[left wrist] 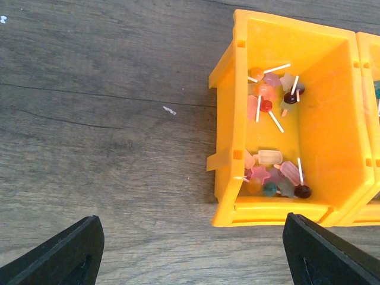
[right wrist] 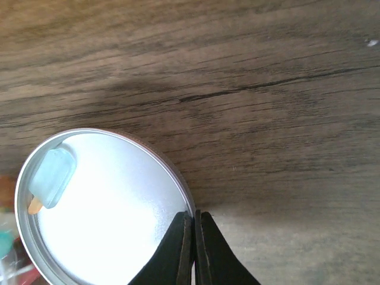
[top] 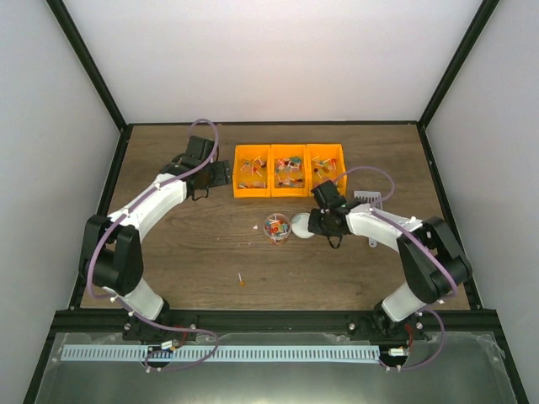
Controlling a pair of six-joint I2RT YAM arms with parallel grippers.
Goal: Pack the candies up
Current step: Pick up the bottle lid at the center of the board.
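Candies (top: 288, 171) lie in all three parts of the orange bin (top: 289, 194). More fill a small clear cup (top: 276, 225) in front of it. My right gripper (top: 313, 225) is shut on the rim of a round silvery lid (top: 301, 227) lying next to the cup. In the right wrist view the gripper (right wrist: 194, 215) pinches the lid (right wrist: 107, 208), and a pale blue lolly candy (right wrist: 52, 177) lies on it. My left gripper (top: 221, 174) is open and empty just left of the bin. In the left wrist view it (left wrist: 191, 228) hovers by the bin's left compartment (left wrist: 228, 172), which holds candies (left wrist: 276, 175).
A grey slotted scoop (top: 368, 199) lies right of the bin, behind my right arm. Two stray candies lie on the wooden table, one (top: 255, 227) left of the cup and one (top: 242, 280) nearer the front. Black frame posts border the table.
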